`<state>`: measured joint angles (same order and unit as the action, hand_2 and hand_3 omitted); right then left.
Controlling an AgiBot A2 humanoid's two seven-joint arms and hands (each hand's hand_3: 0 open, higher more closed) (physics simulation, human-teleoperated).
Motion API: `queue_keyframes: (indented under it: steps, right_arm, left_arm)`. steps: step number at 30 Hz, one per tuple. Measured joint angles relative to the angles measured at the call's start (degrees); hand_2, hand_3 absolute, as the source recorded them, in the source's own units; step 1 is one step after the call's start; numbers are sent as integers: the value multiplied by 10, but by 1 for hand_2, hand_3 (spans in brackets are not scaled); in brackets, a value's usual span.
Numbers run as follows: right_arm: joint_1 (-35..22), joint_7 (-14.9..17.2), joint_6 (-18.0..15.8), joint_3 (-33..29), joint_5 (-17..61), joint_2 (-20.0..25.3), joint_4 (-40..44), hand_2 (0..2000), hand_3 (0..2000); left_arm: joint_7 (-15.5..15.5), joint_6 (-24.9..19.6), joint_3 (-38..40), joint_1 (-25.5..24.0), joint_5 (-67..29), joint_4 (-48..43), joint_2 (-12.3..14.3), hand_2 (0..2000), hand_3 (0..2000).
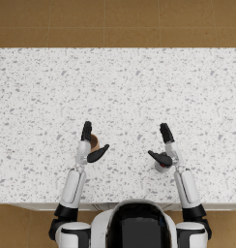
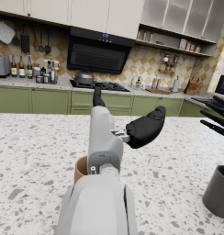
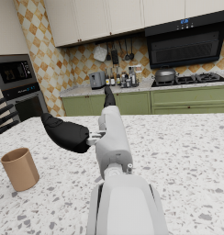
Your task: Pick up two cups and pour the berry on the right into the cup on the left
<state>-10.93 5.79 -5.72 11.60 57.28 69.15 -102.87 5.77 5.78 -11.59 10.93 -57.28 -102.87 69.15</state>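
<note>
A brown cup [image 1: 95, 142] stands on the speckled countertop [image 1: 139, 82], partly hidden by my left hand [image 1: 87, 145], which sits right beside it with fingers straight and thumb spread, holding nothing. The dark grey cup [image 1: 162, 167] with a red berry inside stands under the thumb of my right hand [image 1: 167, 147], which is also spread and empty. In the left wrist view the brown cup [image 2: 80, 169] peeks out beside the left hand [image 2: 109, 128], and the grey cup [image 2: 219, 191] stands apart. The right wrist view shows the right hand [image 3: 109, 133] and the brown cup [image 3: 19, 169]; its forearm hides the grey cup.
The countertop stretches wide around both cups, with its near edge [image 1: 42, 203] just before my arms. Tiled floor [image 1: 115, 22] lies past the far edge. Kitchen cabinets and a stove [image 2: 93, 85] stand far behind.
</note>
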Motion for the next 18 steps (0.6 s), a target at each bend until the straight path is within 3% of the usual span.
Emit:
queue_keyframes:
  steps: [16,18]
  right_arm:
    - [0,0,0,0,0,0,0,0,0]
    - [3,-28,28,6,0,2,3,0,0]
  left_arm:
    - [0,0,0,0,0,0,0,0,0]
    - [-28,-28,-6,-4,0,4,2,0,0]
